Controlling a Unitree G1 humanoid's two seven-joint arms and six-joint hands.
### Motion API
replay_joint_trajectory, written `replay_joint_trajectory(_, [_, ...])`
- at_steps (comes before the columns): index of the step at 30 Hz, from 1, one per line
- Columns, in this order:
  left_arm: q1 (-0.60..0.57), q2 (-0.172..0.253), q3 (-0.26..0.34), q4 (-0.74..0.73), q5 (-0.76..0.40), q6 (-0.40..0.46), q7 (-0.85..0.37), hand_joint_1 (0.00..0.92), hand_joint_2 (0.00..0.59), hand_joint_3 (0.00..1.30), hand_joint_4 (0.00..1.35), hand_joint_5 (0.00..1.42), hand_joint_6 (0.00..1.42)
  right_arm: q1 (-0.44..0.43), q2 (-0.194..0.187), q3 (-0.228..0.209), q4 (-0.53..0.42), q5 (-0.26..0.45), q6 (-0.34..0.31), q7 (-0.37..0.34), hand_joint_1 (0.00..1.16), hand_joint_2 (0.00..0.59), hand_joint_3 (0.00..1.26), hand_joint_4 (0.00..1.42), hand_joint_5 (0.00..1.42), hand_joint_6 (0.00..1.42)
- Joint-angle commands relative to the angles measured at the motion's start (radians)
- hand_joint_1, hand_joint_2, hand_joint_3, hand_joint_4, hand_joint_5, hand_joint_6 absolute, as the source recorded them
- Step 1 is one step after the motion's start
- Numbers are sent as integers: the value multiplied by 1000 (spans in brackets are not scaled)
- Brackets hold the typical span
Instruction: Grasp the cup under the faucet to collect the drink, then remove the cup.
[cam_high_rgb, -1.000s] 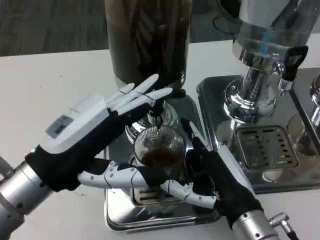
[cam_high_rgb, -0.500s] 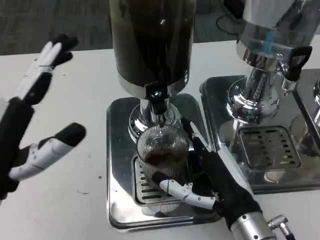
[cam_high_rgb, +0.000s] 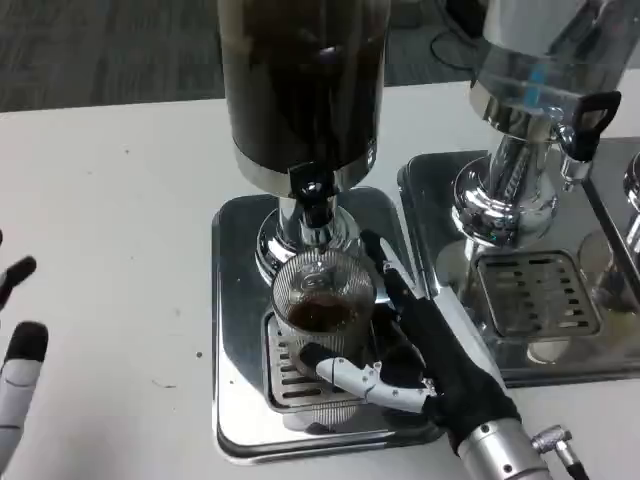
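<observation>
Under the faucet on the drip tray, I hold the cup wrapped in my right hand to catch the drink, while my left hand moves away, spread and empty over the worktop.

one cup, two dispensers, two hands

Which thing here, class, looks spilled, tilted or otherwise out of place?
Nothing stands out. The cup stands upright on the drip tray under the faucet, with dark drink in its bottom. The right hand wraps around it. The left hand is at the picture's left edge, holding nothing.
</observation>
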Motion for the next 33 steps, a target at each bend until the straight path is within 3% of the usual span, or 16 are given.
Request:
replay_joint_trajectory(1, [-1,2,2,108,14,-26,3,0,170,19,0,133,54,-2,14,9,17,11,12,15,771,158,0,0,0,231])
replay_joint_trajectory(8, [-15,4,-10,176,-13,-22,-20,0,176,28,0,140,56,-6,31,10,38,19,19,17,772,153,0,0,0,267])
replay_joint_trajectory(20, [-20,-1,-20,201,-66,-1,-56,0,180,64,0,144,58,-35,47,16,107,12,-36,-9,790,153,0,0,1,313])
replay_joint_trajectory(27, [-8,11,-18,196,-1,-33,-35,0,181,73,0,152,58,-35,48,19,125,-12,-57,-36,811,151,0,0,56,341])
replay_joint_trajectory(33, [-6,-2,-19,198,-39,-15,-47,0,182,85,0,158,69,-28,52,19,125,-16,-57,-60,828,153,0,25,141,395])
